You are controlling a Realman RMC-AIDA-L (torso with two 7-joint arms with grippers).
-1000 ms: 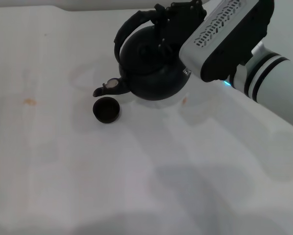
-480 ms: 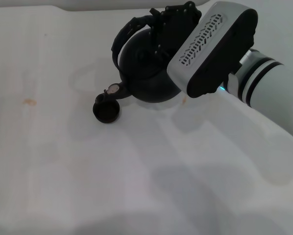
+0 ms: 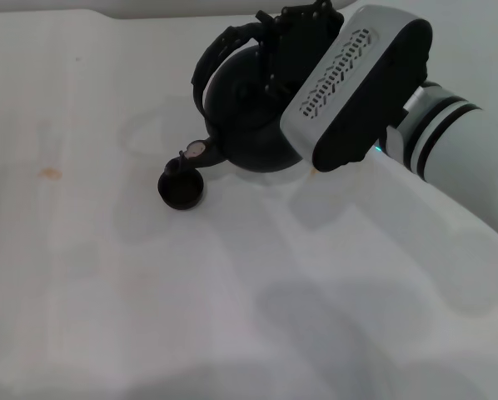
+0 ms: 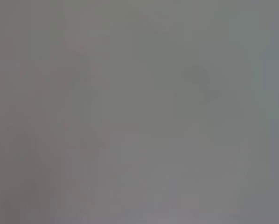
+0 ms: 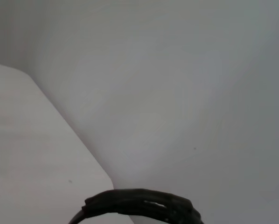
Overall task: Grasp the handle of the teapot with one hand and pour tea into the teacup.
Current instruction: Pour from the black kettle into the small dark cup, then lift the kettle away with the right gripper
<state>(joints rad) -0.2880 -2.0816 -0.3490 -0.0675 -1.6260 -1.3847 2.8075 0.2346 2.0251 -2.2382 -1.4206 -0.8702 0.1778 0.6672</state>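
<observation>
Teapot (image 3: 247,117) hung tipped from the right gripper (image 3: 295,37), clenched on the handle (image 3: 224,46); its spout (image 3: 192,152) pointed down and away from the jaws, directly over the teacup (image 3: 181,189). Against the frame a second before, the pot leaned further and the spout sat closer to the cup. The left arm was out of view.

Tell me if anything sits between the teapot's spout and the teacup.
Nothing visible does. The right gripper holds the teapot by its handle, tilted, with the spout directly over the teacup, just above its rim.
</observation>
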